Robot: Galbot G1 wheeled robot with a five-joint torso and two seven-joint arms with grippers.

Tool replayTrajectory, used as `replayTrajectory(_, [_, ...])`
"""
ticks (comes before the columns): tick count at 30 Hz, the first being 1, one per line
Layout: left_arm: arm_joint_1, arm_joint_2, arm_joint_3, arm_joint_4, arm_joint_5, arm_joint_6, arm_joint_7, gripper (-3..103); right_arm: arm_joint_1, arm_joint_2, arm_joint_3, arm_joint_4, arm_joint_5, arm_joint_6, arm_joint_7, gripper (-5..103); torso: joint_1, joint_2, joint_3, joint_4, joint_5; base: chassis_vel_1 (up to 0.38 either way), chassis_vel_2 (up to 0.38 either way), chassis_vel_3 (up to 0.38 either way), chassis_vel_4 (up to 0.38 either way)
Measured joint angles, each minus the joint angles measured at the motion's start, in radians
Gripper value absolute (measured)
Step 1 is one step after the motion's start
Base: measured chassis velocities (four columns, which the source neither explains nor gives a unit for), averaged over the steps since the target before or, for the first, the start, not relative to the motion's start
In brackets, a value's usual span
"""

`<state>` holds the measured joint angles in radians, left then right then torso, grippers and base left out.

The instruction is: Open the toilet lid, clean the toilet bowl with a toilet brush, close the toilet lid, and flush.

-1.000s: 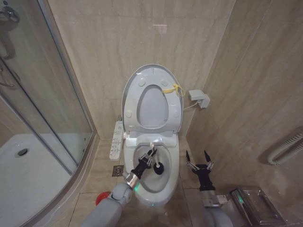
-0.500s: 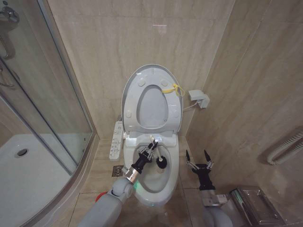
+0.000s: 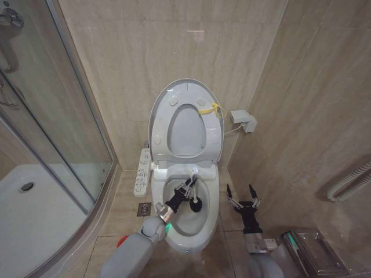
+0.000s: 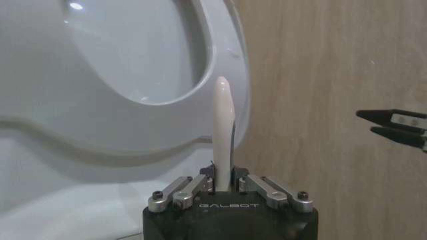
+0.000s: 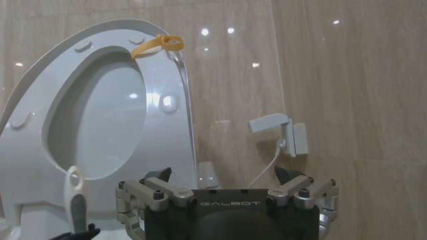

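Toilet lid flipped all the way up, leaning back against the beige tiled wall, little yellow tie hanging off its right edge, ring seat raised along with it. Down below, toilet bowl wide open, left gripper reaching into it from the front-left, jaws pinching the toilet brush by its thin white handle. Black bristle head sitting low inside the bowl, just right of the gripper, handle tilted up toward the back rim. Same grip plain in the left wrist view too: white handle sticking straight up out of pressed-together jaws, raised seat behind it. Right gripper hanging just beside the bowl on the right, over the floor tiles, touching nothing, jaws spread wide. Red brush holder on the floor at the bowl's front-left, partly hidden by the left arm. Glass shower enclosure far left, white wall box with a cord to the right of the lid.
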<state>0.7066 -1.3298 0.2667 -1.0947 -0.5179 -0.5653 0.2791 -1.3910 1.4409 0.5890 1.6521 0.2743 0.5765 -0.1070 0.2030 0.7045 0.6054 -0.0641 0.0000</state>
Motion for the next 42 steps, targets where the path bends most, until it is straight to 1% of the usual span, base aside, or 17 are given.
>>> replayTrajectory(1, [0.000,0.000,0.000,0.000,0.000,0.000,0.000,16,0.000,0.000,0.000,0.000,0.000,0.000,0.000,100,0.000,0.000,0.000,0.0000,0.0000,0.000,0.000,0.000,0.000])
replayTrajectory(2, [-0.010,0.009,0.023,-0.010,0.006,0.014,-0.022,16,-0.002,-0.001,0.001,0.001,0.000,0.000,0.000,100,0.000,0.000,0.000,0.0000,0.0001,0.000,0.000,0.000,0.000])
replayTrajectory(3, [-0.030,0.030,0.077,-0.032,0.015,0.049,-0.076,16,-0.004,-0.002,0.004,0.003,0.000,0.001,0.000,100,0.000,0.000,0.000,0.0001,-0.0001,0.000,0.000,0.000,0.000])
replayTrajectory(4, [-0.030,0.030,0.077,-0.032,0.015,0.049,-0.076,16,-0.004,-0.002,0.004,0.003,0.000,0.001,0.000,100,0.000,0.000,0.000,0.0001,-0.0001,0.000,0.000,0.000,0.000])
replayTrajectory(7, [-0.064,0.068,0.156,-0.069,0.015,0.127,-0.188,16,-0.006,-0.002,0.008,0.005,0.001,0.002,0.000,100,0.000,0.000,0.000,0.0001,-0.0001,0.000,0.000,0.000,0.000])
replayTrajectory(8, [-0.064,0.068,0.156,-0.069,0.015,0.127,-0.188,16,-0.006,-0.002,0.008,0.005,0.001,0.002,0.000,100,0.000,0.000,0.000,0.0001,-0.0001,0.000,0.000,0.000,0.000])
replayTrajectory(11, [-0.084,0.084,0.188,-0.102,-0.003,0.178,-0.254,16,-0.006,0.001,0.009,0.005,0.002,0.003,0.001,100,0.000,0.000,0.000,0.0001,-0.0001,0.000,0.000,0.000,0.000])
replayTrajectory(14, [-0.090,0.090,0.200,-0.125,-0.016,0.196,-0.278,16,-0.005,0.002,0.009,0.003,0.002,0.003,0.001,100,0.000,0.000,0.000,0.0000,-0.0001,0.000,0.000,0.000,0.000])
replayTrajectory(17, [-0.093,0.093,0.202,-0.140,-0.032,0.185,-0.275,16,-0.003,0.002,0.010,-0.002,0.002,0.003,0.001,100,0.000,0.000,0.000,0.0001,0.0000,0.000,0.000,0.000,0.000])
replayTrajectory(20, [-0.087,0.086,0.195,-0.151,-0.077,0.102,-0.234,16,0.005,0.003,0.011,-0.012,0.003,0.004,0.001,100,0.000,0.000,0.000,0.0000,0.0001,0.000,0.000,0.000,0.000])
replayTrajectory(24, [-0.083,0.073,0.197,-0.111,-0.084,0.072,-0.214,16,0.018,0.005,0.011,-0.024,0.004,0.005,0.002,100,0.000,0.000,0.000,0.0001,0.0000,0.000,0.000,0.000,0.000])
replayTrajectory(27, [-0.092,0.070,0.210,-0.066,-0.080,0.075,-0.209,16,0.027,0.008,0.011,-0.031,0.005,0.006,0.003,100,0.000,0.000,0.000,0.0003,-0.0001,0.000,0.000,0.000,0.000])
replayTrajectory(30, [-0.142,0.081,0.262,-0.001,-0.065,0.093,-0.209,16,0.040,0.009,0.012,-0.051,0.009,0.004,0.007,100,0.000,0.000,0.000,0.0000,-0.0001,0.000,0.000,0.000,0.000])
replayTrajectory(33, [-0.188,0.094,0.309,0.020,-0.071,0.104,-0.213,16,0.047,0.007,0.018,-0.065,0.019,0.000,0.012,100,0.000,0.000,0.000,0.0001,0.0000,0.000,0.000,0.000,0.000])
replayTrajectory(35, [-0.207,0.096,0.328,0.019,-0.082,0.106,-0.217,16,0.049,0.006,0.021,-0.071,0.022,-0.002,0.014,100,0.000,0.000,0.000,0.0008,0.0004,0.000,0.000,0.000,0.000])
replayTrajectory(38, [-0.258,0.090,0.361,-0.026,-0.142,0.108,-0.237,16,0.056,0.005,0.027,-0.083,0.026,-0.005,0.017,100,0.000,0.000,0.000,-0.0002,0.0001,0.000,0.000,0.000,0.000])
replayTrajectory(42, [-0.281,0.078,0.366,-0.059,-0.181,0.111,-0.253,16,0.060,0.008,0.029,-0.086,0.026,-0.008,0.017,100,0.000,0.000,0.000,-0.0005,-0.0001,0.000,0.000,0.000,0.000])
